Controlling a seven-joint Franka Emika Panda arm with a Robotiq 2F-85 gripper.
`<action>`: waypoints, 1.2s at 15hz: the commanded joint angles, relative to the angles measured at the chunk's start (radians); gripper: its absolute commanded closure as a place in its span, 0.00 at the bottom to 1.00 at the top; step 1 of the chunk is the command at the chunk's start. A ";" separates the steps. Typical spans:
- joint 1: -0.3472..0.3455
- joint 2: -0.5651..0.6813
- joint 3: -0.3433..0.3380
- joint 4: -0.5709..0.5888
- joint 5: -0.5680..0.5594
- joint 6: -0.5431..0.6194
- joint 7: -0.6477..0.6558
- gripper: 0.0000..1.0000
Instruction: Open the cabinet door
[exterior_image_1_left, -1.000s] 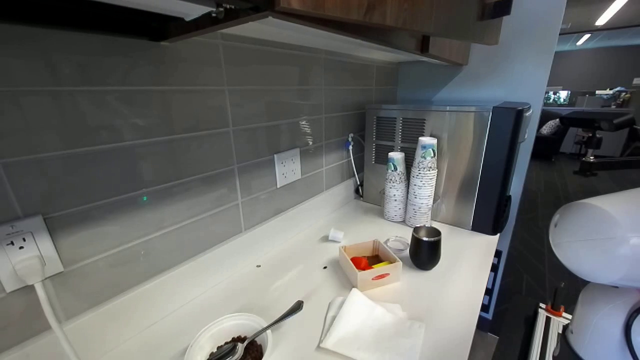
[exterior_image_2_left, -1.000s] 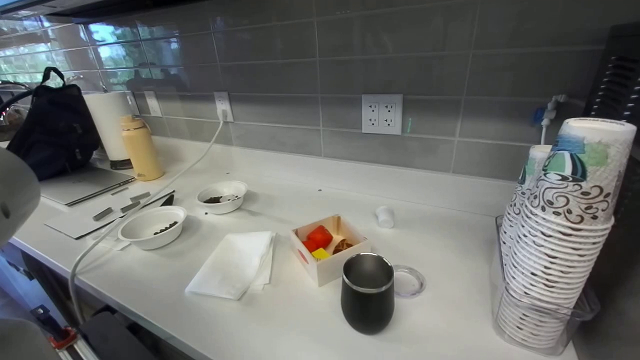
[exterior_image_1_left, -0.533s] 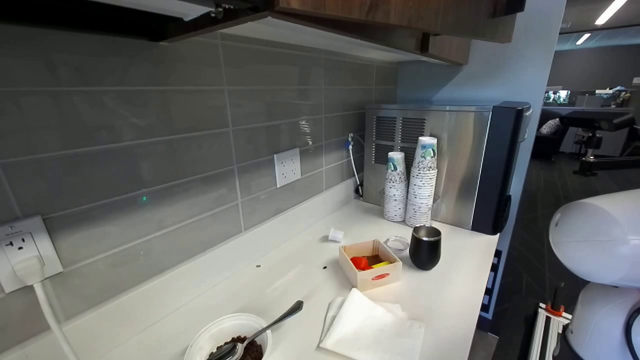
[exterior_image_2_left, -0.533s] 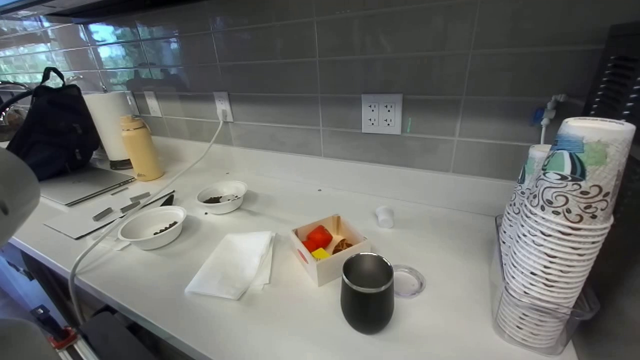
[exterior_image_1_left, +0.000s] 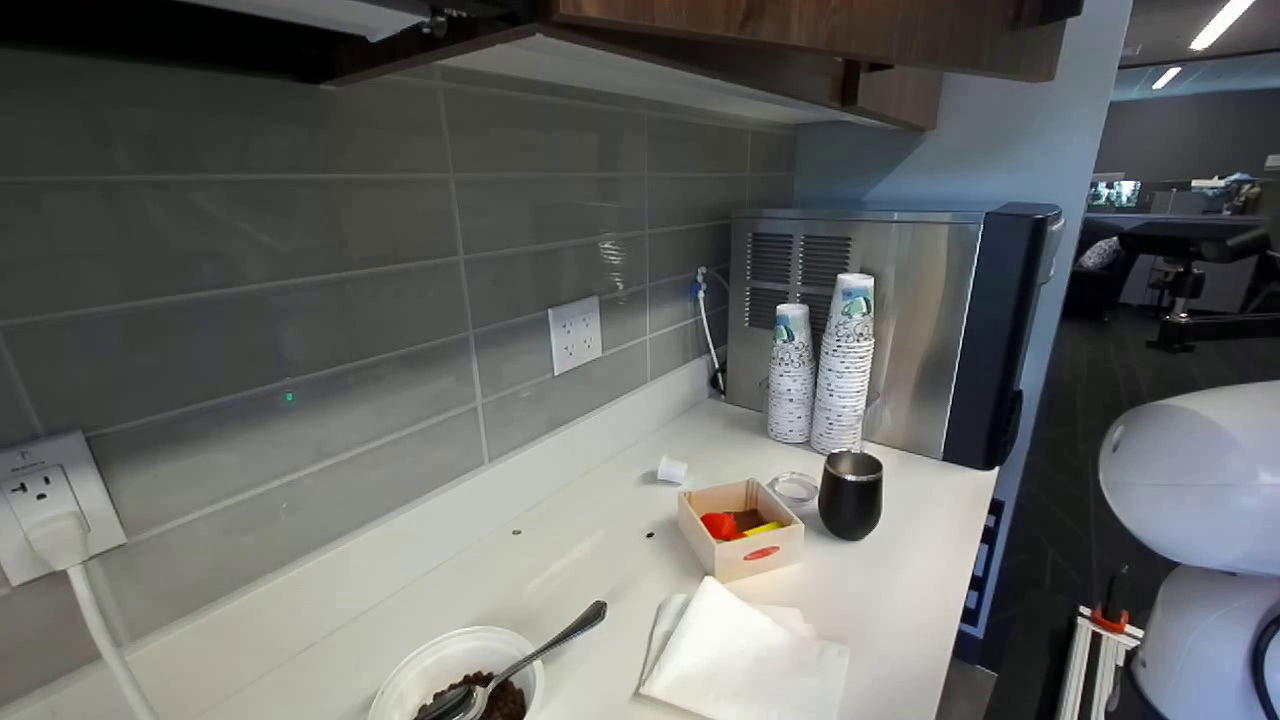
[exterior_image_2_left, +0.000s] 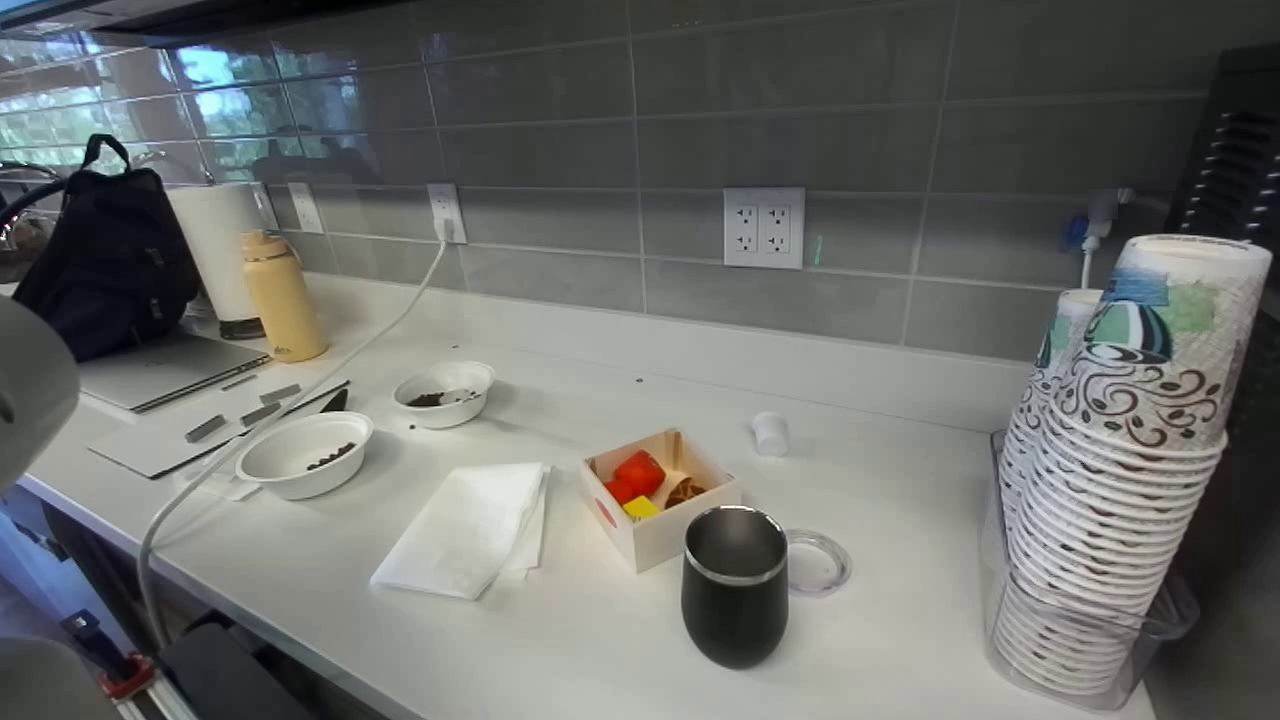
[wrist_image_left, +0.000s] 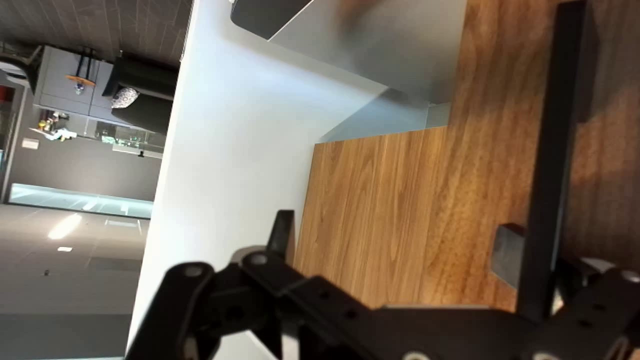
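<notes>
The cabinet door (exterior_image_1_left: 850, 30) is the dark-brown panel at the top of an exterior view. It stands ajar, swung out from the cabinet. It also fills the right of the wrist view (wrist_image_left: 480, 150), with its black bar handle (wrist_image_left: 547, 135) running top to bottom. My gripper (wrist_image_left: 395, 239) is open, fingers wide apart. The left finger stands in front of the panels. The right finger is at the lower right, by the handle's lower end, and a grey block shows between the bar and the door. In an exterior view a dark piece (exterior_image_1_left: 1060, 10) sits at the door's free edge; handle or finger, I cannot tell.
A neighbouring wood panel (wrist_image_left: 370, 200) lies beyond the door's edge, beside a pale wall (wrist_image_left: 235, 125). Below are a steel appliance (exterior_image_1_left: 900, 320), stacked paper cups (exterior_image_1_left: 843, 370), a black tumbler (exterior_image_1_left: 850, 495) and a small wooden box (exterior_image_1_left: 740, 555). My white arm (exterior_image_1_left: 1195, 480) is at the side.
The cabinet door's free edge has moved steadily to the right in an exterior view, swinging further out. The dark piece at that edge moved with it. The counter items have not moved.
</notes>
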 joint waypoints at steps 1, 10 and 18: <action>-0.005 -0.033 -0.049 -0.018 -0.047 -0.035 -0.039 0.00; -0.009 -0.074 -0.080 -0.032 -0.059 -0.046 -0.068 0.00; 0.017 -0.065 -0.087 -0.028 -0.048 -0.024 -0.069 0.00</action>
